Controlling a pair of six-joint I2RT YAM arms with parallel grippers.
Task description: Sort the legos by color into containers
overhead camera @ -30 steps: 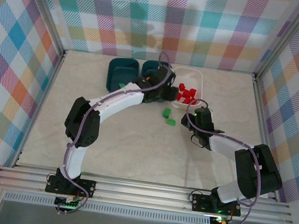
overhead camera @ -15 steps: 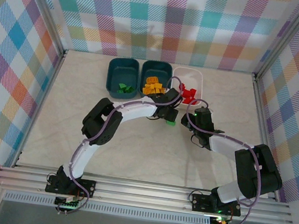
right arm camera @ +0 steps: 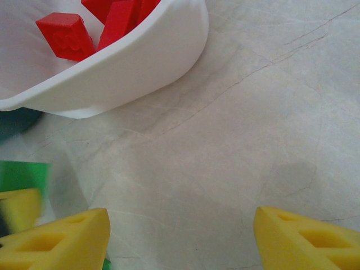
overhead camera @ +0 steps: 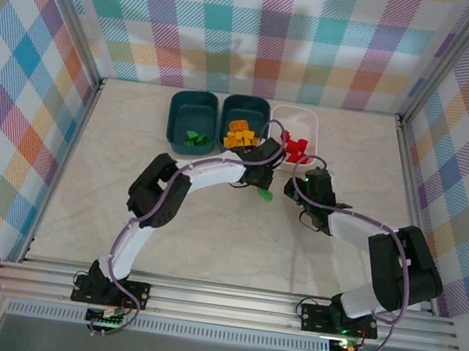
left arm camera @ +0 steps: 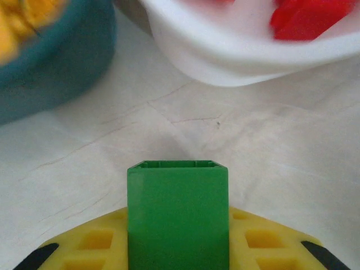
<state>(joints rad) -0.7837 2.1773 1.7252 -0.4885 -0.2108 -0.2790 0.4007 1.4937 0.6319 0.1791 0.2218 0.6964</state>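
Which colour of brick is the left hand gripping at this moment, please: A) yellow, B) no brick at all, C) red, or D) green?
D: the left wrist view shows a green brick clamped in the left hand, just in front of the tubs.

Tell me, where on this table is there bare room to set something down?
Free: table left of the left arm; the stretch between it and the right arm; the corner right of the white tub. Crowded: before the tubs, where both arms' jaws and a green brick meet.
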